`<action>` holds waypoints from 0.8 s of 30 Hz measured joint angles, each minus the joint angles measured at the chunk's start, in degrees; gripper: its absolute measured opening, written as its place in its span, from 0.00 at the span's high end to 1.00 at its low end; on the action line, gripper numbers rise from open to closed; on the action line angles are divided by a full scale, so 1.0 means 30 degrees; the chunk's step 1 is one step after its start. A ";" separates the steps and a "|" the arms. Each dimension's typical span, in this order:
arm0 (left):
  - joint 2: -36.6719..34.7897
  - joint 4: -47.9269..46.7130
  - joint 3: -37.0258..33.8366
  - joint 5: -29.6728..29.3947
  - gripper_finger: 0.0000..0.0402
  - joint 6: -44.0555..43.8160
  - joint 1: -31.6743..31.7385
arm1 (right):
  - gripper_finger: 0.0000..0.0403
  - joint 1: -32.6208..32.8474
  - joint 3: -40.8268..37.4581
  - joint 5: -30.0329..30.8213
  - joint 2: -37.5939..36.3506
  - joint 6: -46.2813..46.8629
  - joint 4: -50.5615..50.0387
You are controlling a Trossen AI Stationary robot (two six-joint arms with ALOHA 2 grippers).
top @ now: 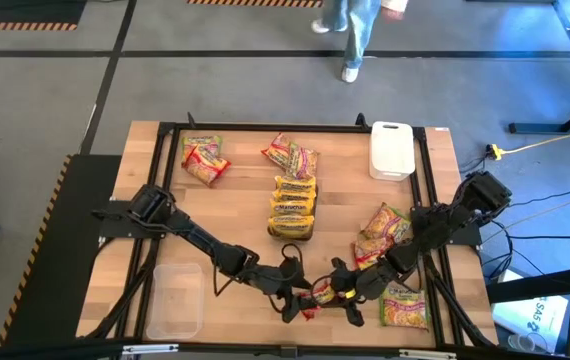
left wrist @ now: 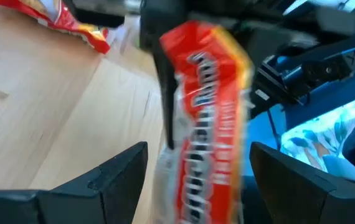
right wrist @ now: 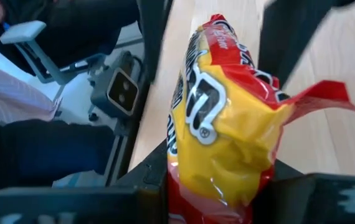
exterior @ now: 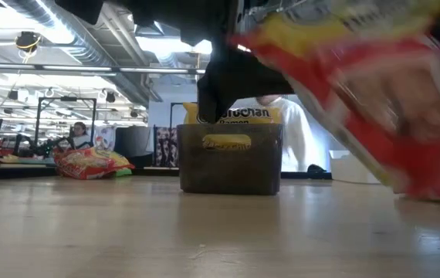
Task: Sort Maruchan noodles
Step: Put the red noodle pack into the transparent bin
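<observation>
A red and yellow Maruchan noodle packet (right wrist: 227,106) hangs near the table's front edge, between my two grippers. My right gripper (top: 337,293) is shut on it. My left gripper (left wrist: 199,174) is open; its fingers stand on either side of the packet's other end (left wrist: 205,81), with a gap on each side. A dark tray (top: 293,232) at mid-table holds a row of yellow packets (top: 293,200). More packets lie at the far left (top: 203,158), far middle (top: 291,156) and right (top: 385,230). A green one (top: 405,305) lies at the near right. My right gripper pinches one end of the red and yellow packet (right wrist: 221,186) between its two fingers. The fingers come from the table's right side, slanting down. The packet sticks out past the fingertips toward my left gripper, lifted clear of the table (exterior: 359,85).
A white tray (top: 390,150) stands at the far right and a clear tray (top: 173,300) at the near left. A person stands beyond the table's far edge (top: 350,30). Bare wood lies between the dark tray and the clear tray.
</observation>
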 joint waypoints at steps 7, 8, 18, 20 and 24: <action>0.0000 -0.0536 0.0000 0.0146 0.31 0.0066 -0.0007 | 0.75 -0.0131 0.0772 0.0119 -0.0007 -0.1083 -0.0146; 0.0000 -0.0544 0.0000 0.0148 0.32 0.0066 -0.0005 | 0.75 -0.0131 0.0773 0.0127 -0.0007 -0.1091 -0.0146; 0.0000 -0.0522 0.0000 0.0729 0.59 0.0218 0.0007 | 0.75 -0.0131 0.0773 0.0531 -0.0007 -0.0650 -0.0175; 0.0000 -0.0537 0.0000 0.0731 0.64 0.0465 0.0007 | 0.73 -0.0124 0.0773 0.0791 -0.0007 -0.0610 -0.0175; 0.0000 -0.0563 0.0000 0.1062 0.72 0.0900 0.0015 | 0.62 -0.0117 0.0773 0.0627 -0.0007 -0.0839 -0.0138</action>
